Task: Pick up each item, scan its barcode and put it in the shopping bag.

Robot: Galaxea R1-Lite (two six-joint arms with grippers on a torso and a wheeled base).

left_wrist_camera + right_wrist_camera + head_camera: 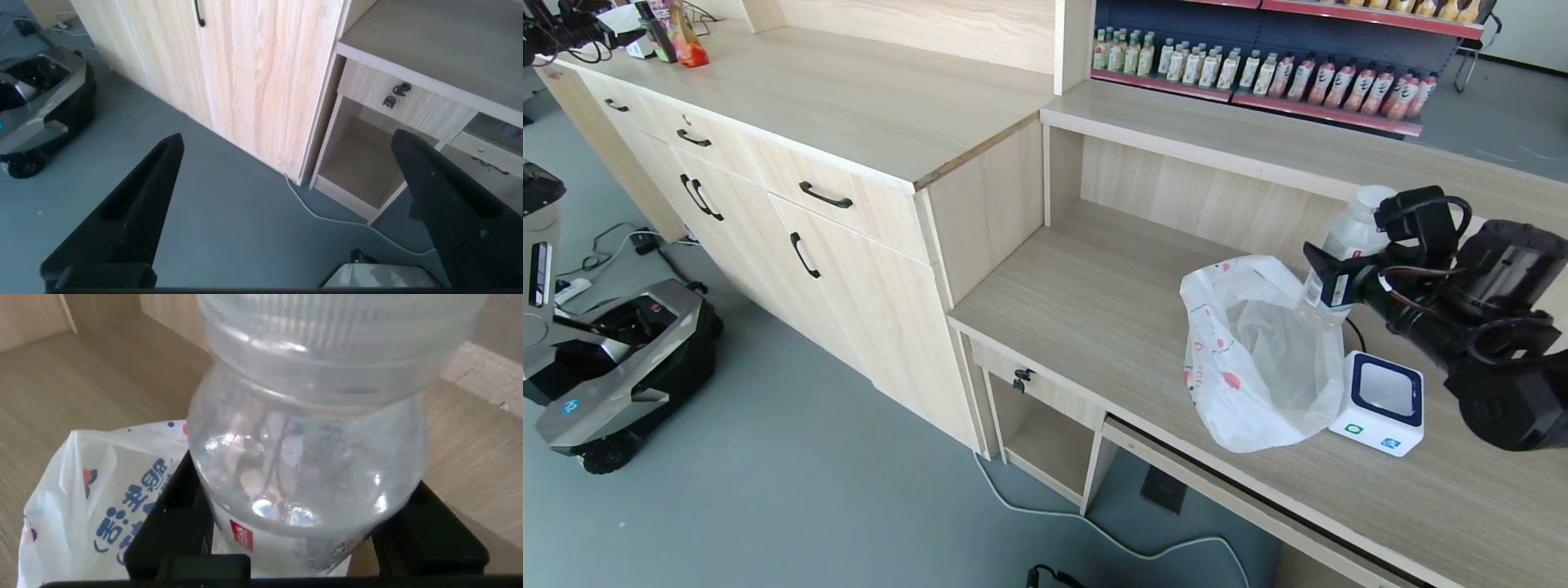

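Your shopping bag (1258,367) sits on the counter (1094,310), scanner (1384,400) touching its right. R gripper (1343,273) holds bottle (1352,233) over bag's far-right rim.

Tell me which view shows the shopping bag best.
Head view: the whole shopping bag sits open-mouthed on the counter beside the scanner. The right wrist view catches one printed side past the bottle. The left wrist view faces floor and cabinet.

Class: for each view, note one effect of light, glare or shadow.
Head view: the nook under the pale wooden desk lies in shade; left wrist view: the open left pincer shows as a dark silhouette; right wrist view: bright glints dot the clear plastic bottle.
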